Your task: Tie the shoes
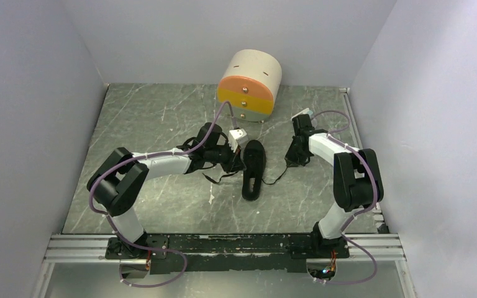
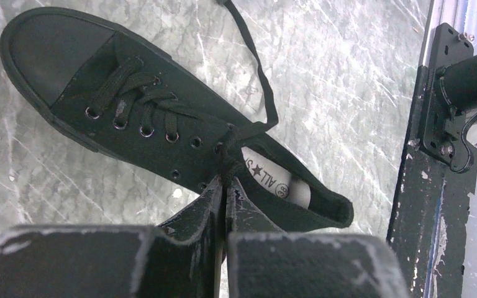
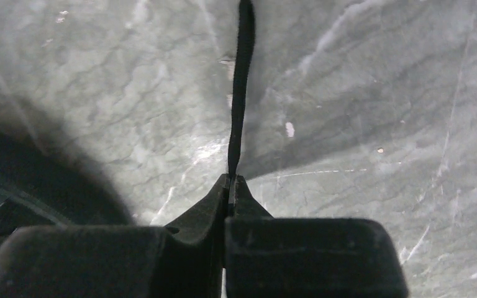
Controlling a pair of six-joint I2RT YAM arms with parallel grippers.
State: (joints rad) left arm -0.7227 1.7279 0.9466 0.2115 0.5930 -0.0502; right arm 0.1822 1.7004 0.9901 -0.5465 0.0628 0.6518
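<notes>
With the shoe (image 1: pixel 254 169) at mid counter (image 1: pixel 161 118), left claw (image 2: pixel 225 186) clenched on its laces (image 2: pixel 227 162) at the top eyelets and right claw (image 3: pixel 231 181) clenched on a lace strand (image 3: pixel 241 93), uneven pull could drag the shoe or slip the strand.

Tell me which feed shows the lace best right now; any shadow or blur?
Left wrist: sharp and evenly lit, shoe eyelets crisp, only the near fingers soft. Right wrist: dim, heavy shadow lower left, but the lace stands out on the pale table. Top external: even light, shoe just a black shape.
</notes>
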